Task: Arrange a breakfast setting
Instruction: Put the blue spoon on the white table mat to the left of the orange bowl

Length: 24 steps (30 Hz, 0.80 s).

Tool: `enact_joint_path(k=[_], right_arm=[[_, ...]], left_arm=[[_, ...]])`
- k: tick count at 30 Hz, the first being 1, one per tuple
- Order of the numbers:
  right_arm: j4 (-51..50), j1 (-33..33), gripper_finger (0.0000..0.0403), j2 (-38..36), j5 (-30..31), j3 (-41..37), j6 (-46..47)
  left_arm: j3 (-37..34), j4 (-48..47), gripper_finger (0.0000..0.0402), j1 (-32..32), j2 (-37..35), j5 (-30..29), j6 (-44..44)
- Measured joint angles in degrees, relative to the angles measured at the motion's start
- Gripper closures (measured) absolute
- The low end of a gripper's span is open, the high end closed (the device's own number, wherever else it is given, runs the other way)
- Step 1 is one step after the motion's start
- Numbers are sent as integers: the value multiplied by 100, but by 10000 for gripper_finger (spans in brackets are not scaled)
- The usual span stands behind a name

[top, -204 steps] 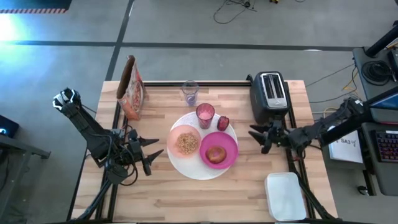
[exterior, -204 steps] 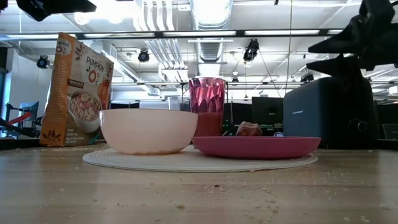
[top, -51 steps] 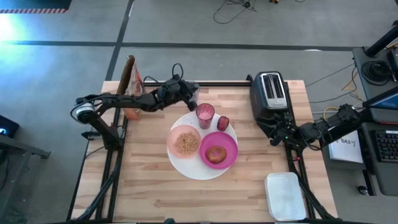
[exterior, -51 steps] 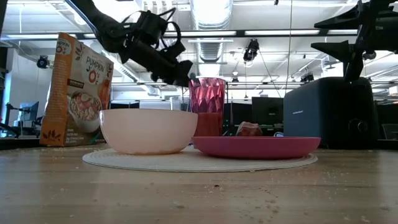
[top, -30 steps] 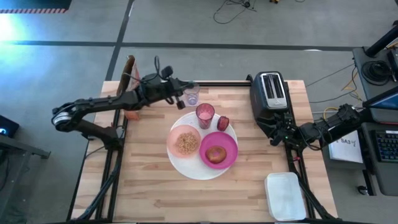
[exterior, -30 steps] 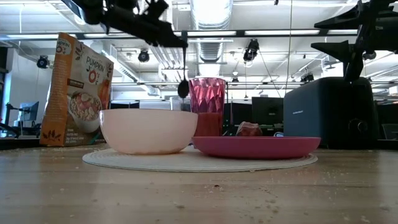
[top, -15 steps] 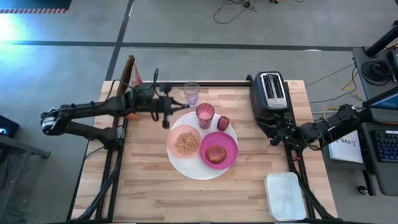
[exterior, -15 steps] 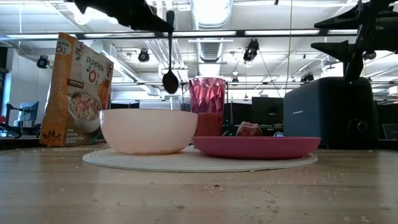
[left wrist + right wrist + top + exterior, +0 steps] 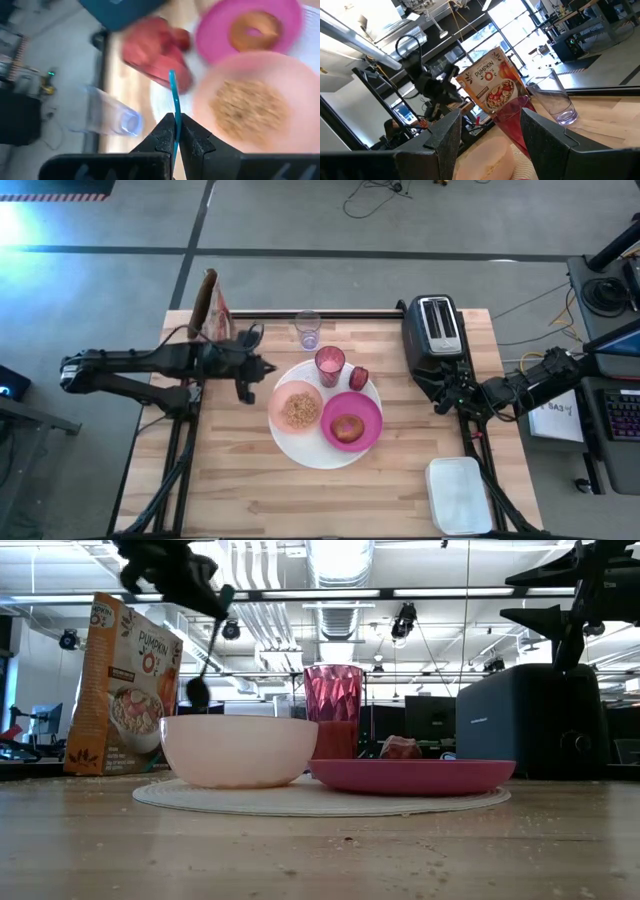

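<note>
We start at the near edge of the table [image 9: 330,510]: bare wood but for a white dish toward the right. Moving in, we reach the white placemat [image 9: 305,455] at the table's middle, carrying the setting so far. On it the pink bowl [image 9: 296,408] sits on the left, filled with cereal, and the magenta plate [image 9: 368,412] sits on the right with the bun [image 9: 347,427] on top. Both look like light, hard plastic, slick at the rim, so we would take them by the lip, not the wall.

Just past them, toward the far edge, stands the cup [image 9: 330,364] with the small red food [image 9: 359,377] beside it. The cup is tall and tippy, best held around the body.

Now the action: the left claw [image 9: 246,366] hangs over the table's left side, just left of the bowl, clamped tight on the spoon [image 9: 173,100]. We see its teal handle pinched between the fingers, the dark scoop dangling down in the low view. It is thin, stiff and light, likely to swivel in so narrow a grip, so we would hold it mid-handle.

The right claw [image 9: 437,397] waits at the right edge by the toaster [image 9: 437,330], fingers spread, holding nothing. At the far edge stand the tumbler [image 9: 307,330] and cereal bag [image 9: 210,308].
</note>
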Motion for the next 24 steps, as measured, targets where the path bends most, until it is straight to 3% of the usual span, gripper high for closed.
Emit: enact_joint_path(k=[8, 24], right_arm=[[-1, -1, 211, 0, 0, 0, 0], [-2, -1, 211, 0, 0, 0, -1]], left_arm=[[-40, -1224, 402, -489, 84, 21, 121], [-931, -1121, 402, -1450, 251, 282, 353]])
